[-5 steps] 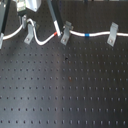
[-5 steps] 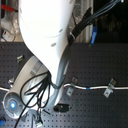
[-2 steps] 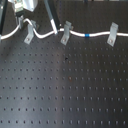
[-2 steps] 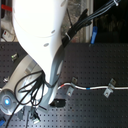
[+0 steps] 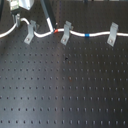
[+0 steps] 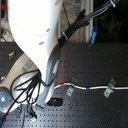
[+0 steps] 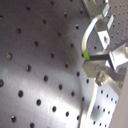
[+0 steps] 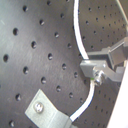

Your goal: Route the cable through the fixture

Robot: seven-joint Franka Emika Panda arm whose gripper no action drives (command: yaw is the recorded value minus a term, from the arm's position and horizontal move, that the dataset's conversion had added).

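Note:
The white cable (image 5: 77, 34) runs across the far part of the board in the first exterior view. Its red band (image 5: 56, 31) and blue band (image 5: 89, 35) lie on either side of the middle fixture (image 5: 65, 32). It also meets the left fixture (image 5: 30, 33) and the right fixture (image 5: 112, 34). My gripper (image 5: 19, 21) hangs just beyond the left fixture, over the cable's left stretch. Both wrist views show it shut on the cable (image 8: 77, 30), with a finger (image 8: 100, 62) across the cord and a fixture (image 8: 45, 112) close by. The arm (image 6: 35, 45) hides the left fixture in the second exterior view.
The black perforated board (image 5: 65, 85) stretches toward the first exterior view's bottom. A bundle of black arm wires (image 6: 27, 87) hangs low at the second exterior view's left. A dark rod (image 5: 47, 17) slants down behind the cable.
My gripper has moved toward the first exterior view's left, staying near the left fixture, and the cable's left stretch has shifted with it.

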